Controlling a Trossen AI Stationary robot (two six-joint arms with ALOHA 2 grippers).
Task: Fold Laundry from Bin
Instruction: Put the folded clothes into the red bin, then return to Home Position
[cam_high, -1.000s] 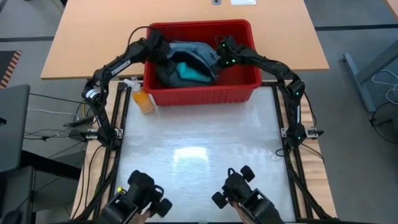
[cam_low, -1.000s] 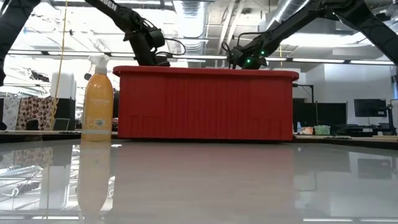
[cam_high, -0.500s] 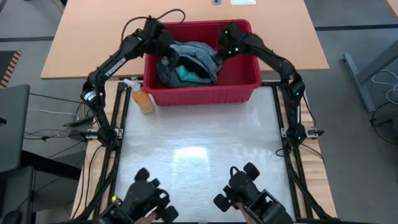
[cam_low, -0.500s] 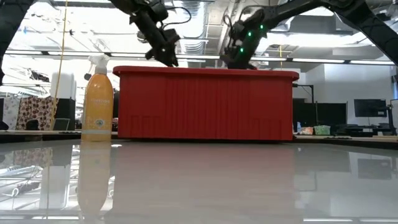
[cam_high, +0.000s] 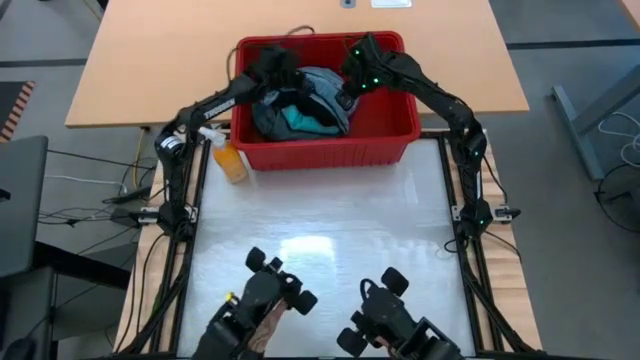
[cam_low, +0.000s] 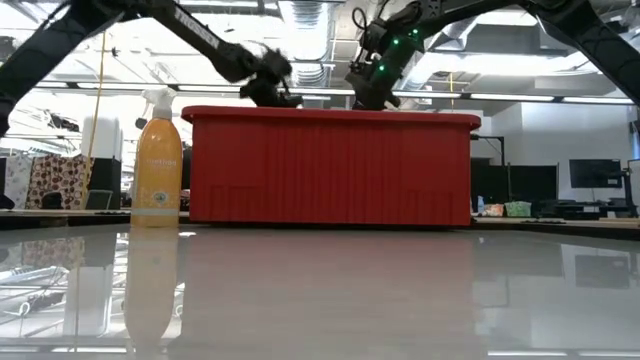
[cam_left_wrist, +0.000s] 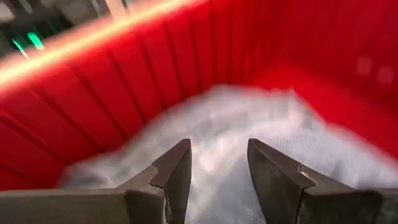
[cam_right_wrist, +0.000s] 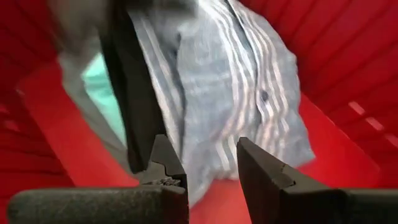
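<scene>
The red bin (cam_high: 330, 150) stands at the table's far edge and holds the laundry (cam_high: 310, 92). A striped blue-grey shirt (cam_right_wrist: 230, 81) lies on top, a turquoise garment (cam_high: 300, 118) under it, and a black piece (cam_right_wrist: 127, 93) beside it. My left gripper (cam_left_wrist: 217, 162) hovers open over the left part of the pile, with pale cloth (cam_left_wrist: 249, 124) beyond its fingers. My right gripper (cam_right_wrist: 205, 155) stands open above the pile's right side, pointing down at the striped shirt. In the low view both grippers (cam_low: 278, 95) (cam_low: 362, 98) show just above the bin's rim.
An orange spray bottle (cam_high: 228, 155) stands on the table just left of the bin. The white tabletop (cam_high: 320, 220) lies bare in front of the bin. Two dark control handles (cam_high: 270, 295) (cam_high: 390, 315) with a person's hand are at the near edge.
My left gripper has swung out toward the bin's far left corner and then come back right over the pile, tipping more level. My right gripper has risen from rim height to above the bin and shifted a little toward the left.
</scene>
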